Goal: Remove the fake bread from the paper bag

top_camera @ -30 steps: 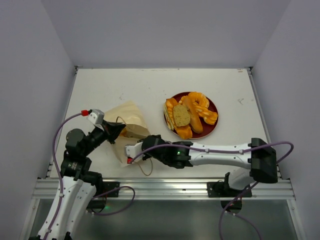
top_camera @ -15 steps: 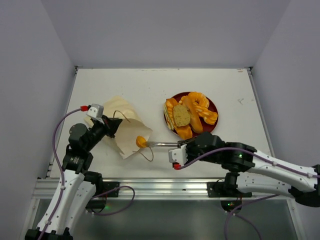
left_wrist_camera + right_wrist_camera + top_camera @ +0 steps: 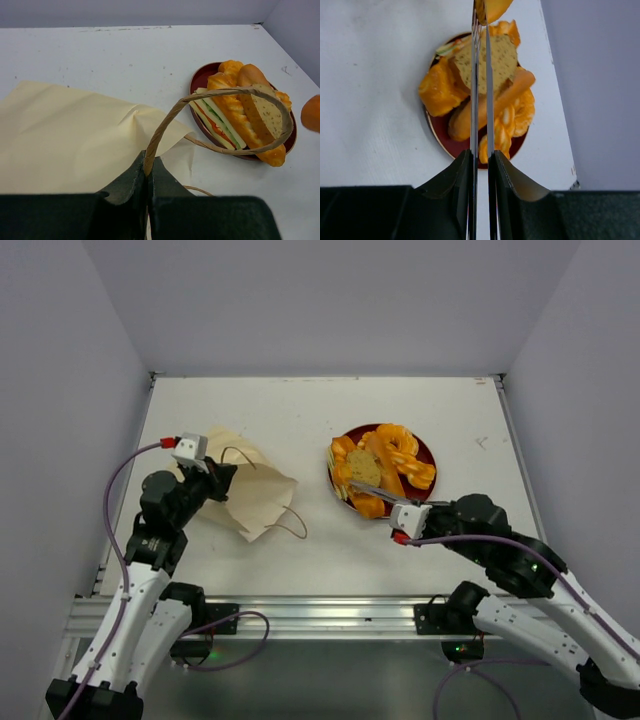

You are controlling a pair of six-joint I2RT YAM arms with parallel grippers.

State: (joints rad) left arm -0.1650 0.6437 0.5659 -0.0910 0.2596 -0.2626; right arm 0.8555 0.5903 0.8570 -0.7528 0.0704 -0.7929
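**Fake bread.** One small orange piece (image 3: pixel 496 7) is pinched at the very tips of the right gripper (image 3: pixel 480 15), whose long thin fingers are closed on it. The other pieces (seeded slice, long roll, sandwich, braided loaf) are heaped on the red plate (image 3: pixel 440 136), below and ahead of those fingertips.

**Paper bag** (image 3: pixel 250 498). It is held up by one handle, well apart from the right fingers and just ahead of the left gripper (image 3: pixel 147 172). That gripper's fingers are clamped together on the base of one loop handle (image 3: pixel 220 92).

**Step in hand (judged).** The held piece is being delivered to the plate.

**Next move.**
- Lower the piece onto a free spot.
- Part the fingers without disturbing the heap.

The bag's inside is not visible, so whether more bread remains cannot be told.

**Markings.** No brand, label or writing can be read on the bag, bread or plate.
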